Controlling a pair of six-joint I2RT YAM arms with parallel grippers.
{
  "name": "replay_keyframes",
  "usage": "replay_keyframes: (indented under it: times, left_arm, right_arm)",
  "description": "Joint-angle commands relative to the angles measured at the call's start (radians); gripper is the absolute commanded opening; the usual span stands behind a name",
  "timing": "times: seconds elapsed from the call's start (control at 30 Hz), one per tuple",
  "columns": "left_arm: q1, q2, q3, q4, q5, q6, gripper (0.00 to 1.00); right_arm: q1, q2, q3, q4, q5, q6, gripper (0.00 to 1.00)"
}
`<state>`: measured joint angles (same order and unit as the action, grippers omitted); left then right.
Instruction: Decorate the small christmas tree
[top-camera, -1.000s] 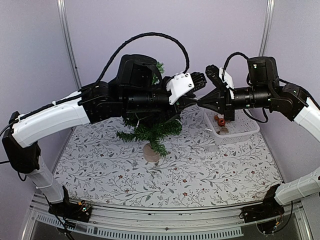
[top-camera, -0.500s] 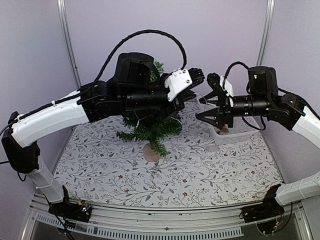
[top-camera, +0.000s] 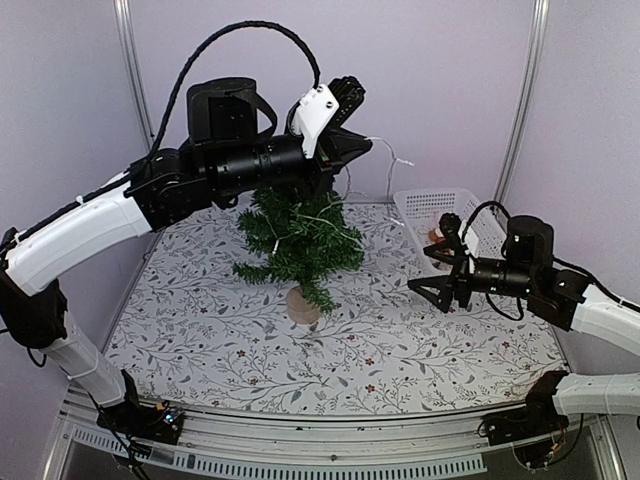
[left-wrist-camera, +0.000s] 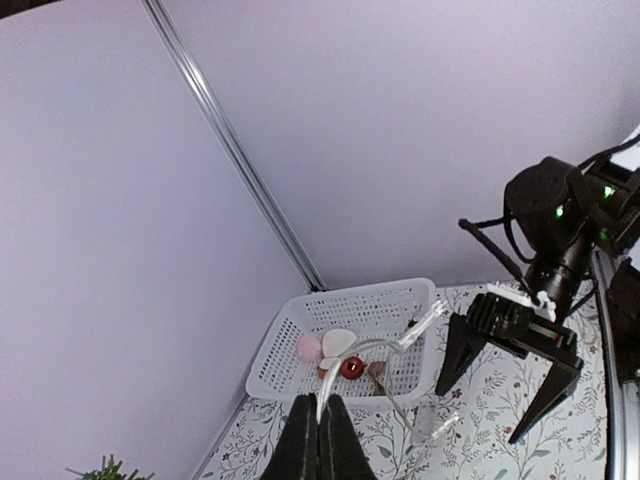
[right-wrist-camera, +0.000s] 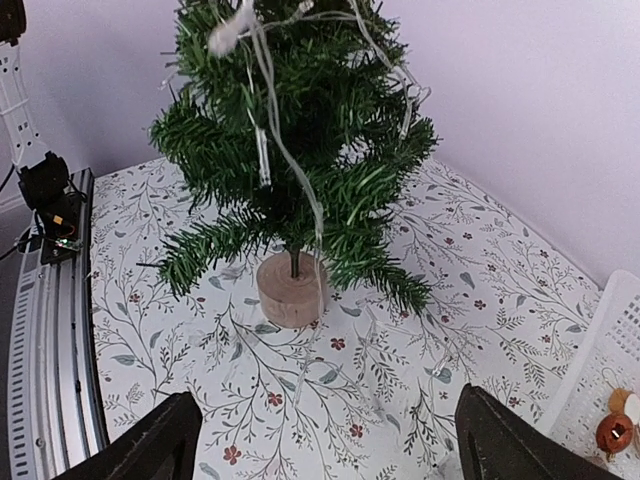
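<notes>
Top: small christmas tree (top-camera: 298, 235), dark green and bristly, stood upright on a pale round wooden stump (top-camera: 302, 305). Left gripper (top-camera: 355, 148) was above the tree. Right gripper (top-camera: 438, 277) sat low to the tree's right, jaws apart.
Left wrist: jaws pinched together on a thin white light string (left-wrist-camera: 372, 346), probably wire.
Right wrist: string draped down the tree. Tree looked light and tippy, with springy branches; grab it at the stump.

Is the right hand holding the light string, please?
No, the right hand is open and empty; the left hand pinches the light string.
</notes>
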<state>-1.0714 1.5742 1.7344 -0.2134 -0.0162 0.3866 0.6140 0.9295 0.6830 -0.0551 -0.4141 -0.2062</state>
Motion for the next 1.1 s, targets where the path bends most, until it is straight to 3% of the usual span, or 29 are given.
replay_keyframes:
  times: [0.0,0.17,0.67,0.9,1.07]
  left_arm:
    - [0.023,-0.023,-0.007,0.062,0.041,-0.045,0.0]
    - [0.032,-0.022,-0.003,0.071,0.051,-0.057,0.0]
    - [0.039,-0.018,-0.015,0.109,0.039,-0.07,0.0]
    - [0.046,-0.011,-0.015,0.122,0.04,-0.071,0.0]
    - [0.049,-0.009,-0.018,0.133,0.042,-0.077,0.0]
  right_arm:
    - [-0.008,0.009,-0.122,0.24,0.001,0.066,0.88]
    - [-0.008,0.091,-0.155,0.372,-0.035,0.083,0.78]
    - [-0.007,0.419,-0.144,0.66,-0.112,0.127,0.66]
    - [0.009,0.515,-0.101,0.697,-0.144,0.141,0.53]
    - [0.021,0.562,-0.084,0.701,-0.138,0.141,0.37]
